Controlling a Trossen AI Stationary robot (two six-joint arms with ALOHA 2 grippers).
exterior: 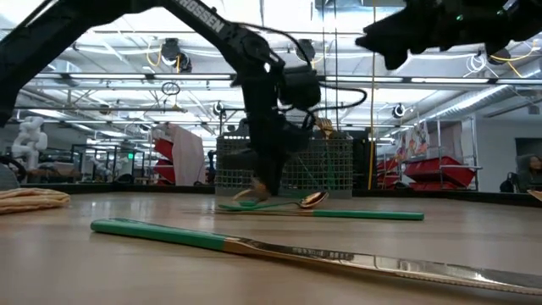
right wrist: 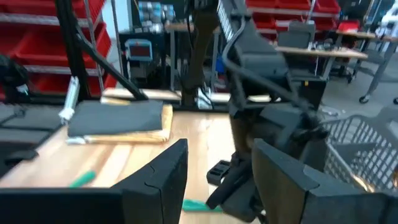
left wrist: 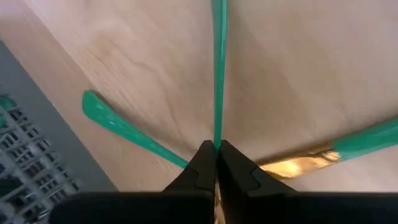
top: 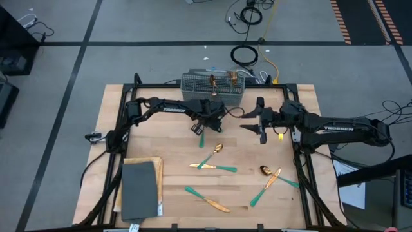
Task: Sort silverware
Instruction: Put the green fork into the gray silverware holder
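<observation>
Several pieces of silverware with gold heads and teal handles lie flat on the wooden table: a spoon [top: 214, 153], a piece [top: 215, 168] crossing it, a knife [top: 207, 199] [exterior: 254, 246] and more at the right [top: 265, 185]. The grey wire basket [top: 212, 87] [exterior: 292, 165] stands at the far edge with a few pieces upright in it. My left gripper [top: 199, 129] [left wrist: 217, 155], just in front of the basket, is shut on one piece. My right gripper [top: 261, 126] [right wrist: 221, 180] hovers open to the right of centre, touching nothing. My left gripper pinches one piece of silverware between its two fingers [left wrist: 202, 165] near where the teal handle [left wrist: 217, 134] meets the gold head. The fingers point down from above. The handle runs on past the fingertips, along the fingers, toward the table. The fingers hide the head.
A grey pad on a tan board [top: 139, 187] lies at the table's near left corner. Black frame rails [top: 122, 116] run along the left and right sides. Loose pieces fill the middle and near right; bare wood shows between the pad and the spoon.
</observation>
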